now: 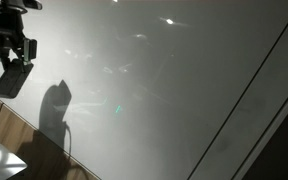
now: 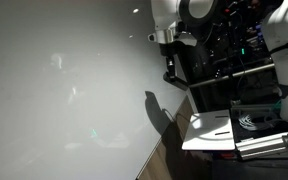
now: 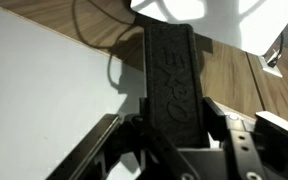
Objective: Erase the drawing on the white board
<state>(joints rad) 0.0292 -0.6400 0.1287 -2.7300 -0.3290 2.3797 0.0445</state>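
Note:
The white board (image 1: 164, 90) is a large glossy grey-white panel that fills most of both exterior views (image 2: 54, 90). A thin dark diagonal line (image 1: 246, 100) crosses its right part. Faint smudges and a small green spot (image 1: 117, 110) show near its middle; I cannot tell whether they are drawing or reflections. My gripper (image 1: 11, 60) is at the board's upper left edge, shut on a black eraser (image 1: 13, 79), (image 2: 173, 72). In the wrist view the eraser (image 3: 171, 80) stands between the fingers over the board's edge (image 3: 34, 110).
A brown wooden strip (image 1: 9, 130), (image 3: 234, 85) runs along the board's edge. A cable's shadow (image 3: 94, 25) lies on the wood. Equipment racks and a white device (image 2: 234, 110) stand beside the board, behind the arm (image 2: 174, 15).

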